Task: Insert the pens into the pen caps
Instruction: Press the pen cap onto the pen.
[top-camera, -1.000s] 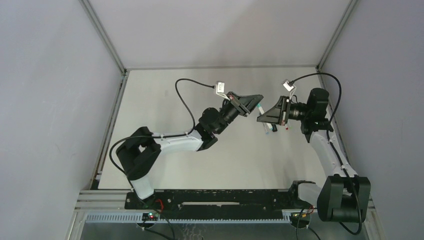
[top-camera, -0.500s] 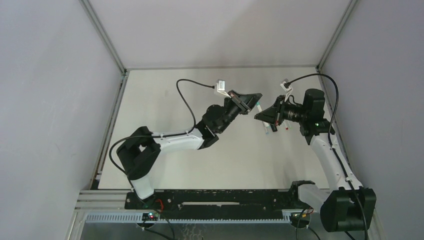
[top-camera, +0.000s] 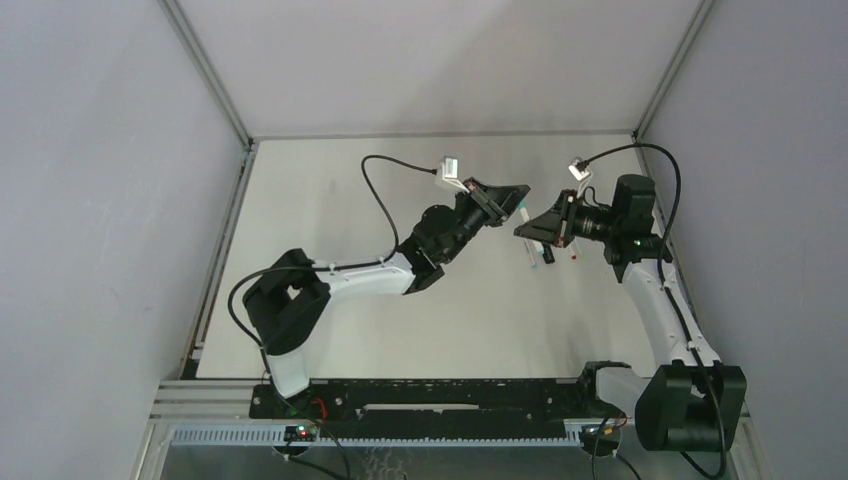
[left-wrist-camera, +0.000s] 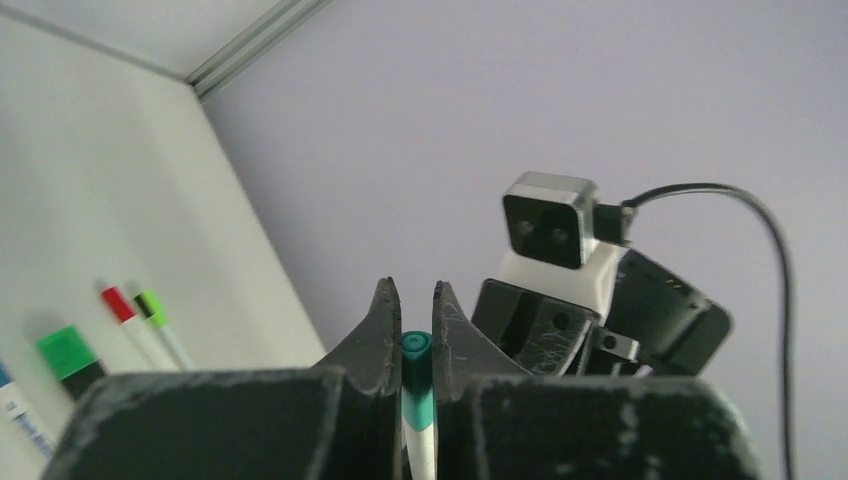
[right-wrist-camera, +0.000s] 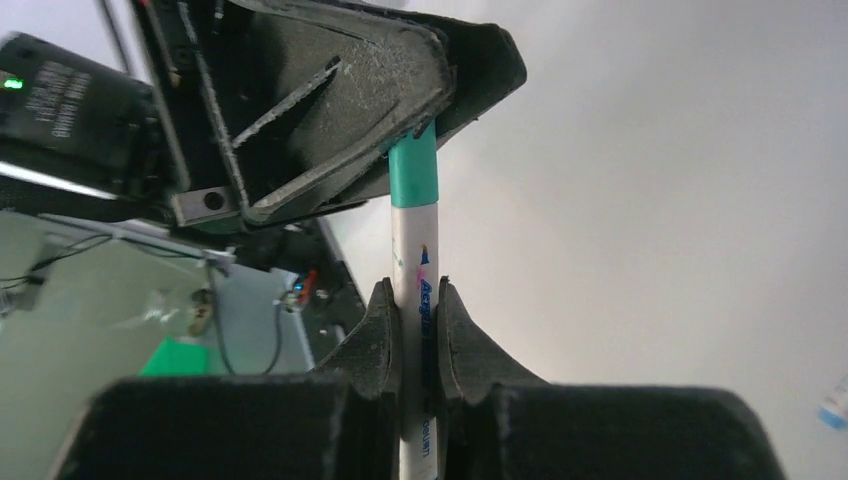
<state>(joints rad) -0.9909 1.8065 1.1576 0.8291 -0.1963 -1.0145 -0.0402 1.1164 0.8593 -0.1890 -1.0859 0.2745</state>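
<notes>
Right wrist view: right jaws pinched tight on white pen (right-wrist-camera: 417, 262), mid-barrel. Just beyond, teal cap (right-wrist-camera: 414, 172) meets pen's end, clamped in left jaws (both arms raised above tabletop (top-camera: 400, 320)). Step in hand, likely: seating pen in cap. Push straight along barrel, no tilt, until cap stops; then release one side only. Spare pens (top-camera: 537, 256) lie on tabletop below.
</notes>
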